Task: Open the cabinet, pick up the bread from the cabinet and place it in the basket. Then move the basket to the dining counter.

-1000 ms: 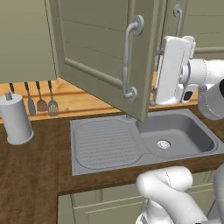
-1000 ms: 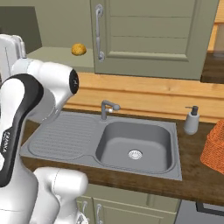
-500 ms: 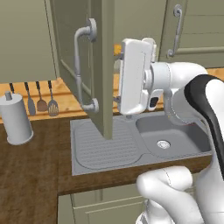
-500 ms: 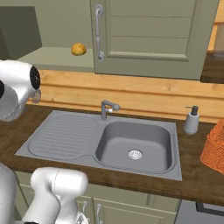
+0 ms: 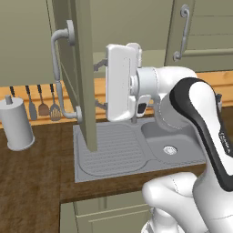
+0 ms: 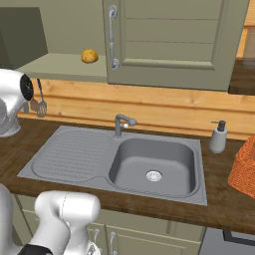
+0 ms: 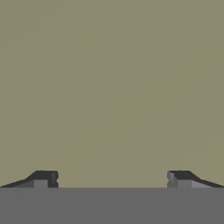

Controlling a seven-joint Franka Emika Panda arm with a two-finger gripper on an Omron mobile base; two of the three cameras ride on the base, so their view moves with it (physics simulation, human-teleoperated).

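Bread (image 6: 89, 56), a small golden-brown bun, sits on the open shelf of the cabinet (image 6: 169, 45) in the upper left of the right base view, left of the closed door with its curved bar handle (image 6: 113, 37). Compared with a second ago, the left cabinet door (image 5: 84, 73) has swung further out and now stands nearly edge-on in the upper left of the left base view, and the white hand has moved leftward to just right of that door. The gripper (image 7: 112, 179) has its jaws spread wide and empty, facing a plain olive-grey surface in the hand view; the bun is not between them. At the right edge of the right base view, the orange basket (image 6: 245, 167) rests on the wood counter (image 6: 224, 199) beside the grey sink (image 6: 149, 162).
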